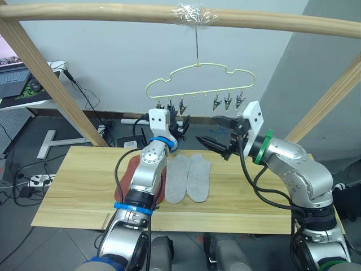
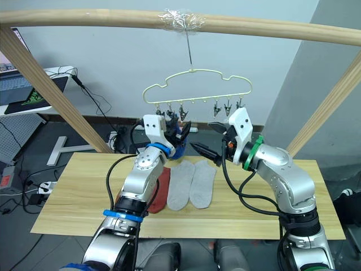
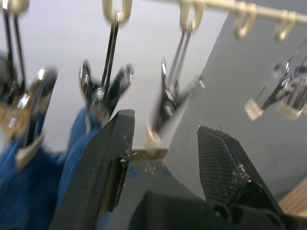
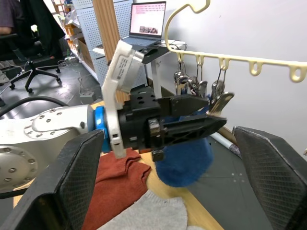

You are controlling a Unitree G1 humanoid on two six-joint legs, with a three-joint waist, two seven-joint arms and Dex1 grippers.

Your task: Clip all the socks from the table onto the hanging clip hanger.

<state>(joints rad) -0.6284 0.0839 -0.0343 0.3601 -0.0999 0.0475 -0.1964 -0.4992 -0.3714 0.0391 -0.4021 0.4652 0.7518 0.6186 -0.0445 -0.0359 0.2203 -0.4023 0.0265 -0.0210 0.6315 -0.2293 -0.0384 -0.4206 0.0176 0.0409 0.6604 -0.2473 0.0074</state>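
While blue socks [image 4: 184, 160] hang clipped on the clip hanger [image 1: 198, 79], both pincers — left pincer [image 3: 165, 158], right pincer [image 1: 217, 132] — stand spread, empty.

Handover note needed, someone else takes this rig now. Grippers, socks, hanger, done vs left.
Left gripper: open, empty, up at the clip hanger's left group of clips, next to the blue socks.
Right gripper: open, empty, raised below the hanger's right clips.
Done: blue socks hang from the left clips; I cannot tell how firmly they are clipped.
Left: two grey socks lie flat side by side on the table; rust-red socks lie beside them, partly hidden under the left arm. The three right clips are free.
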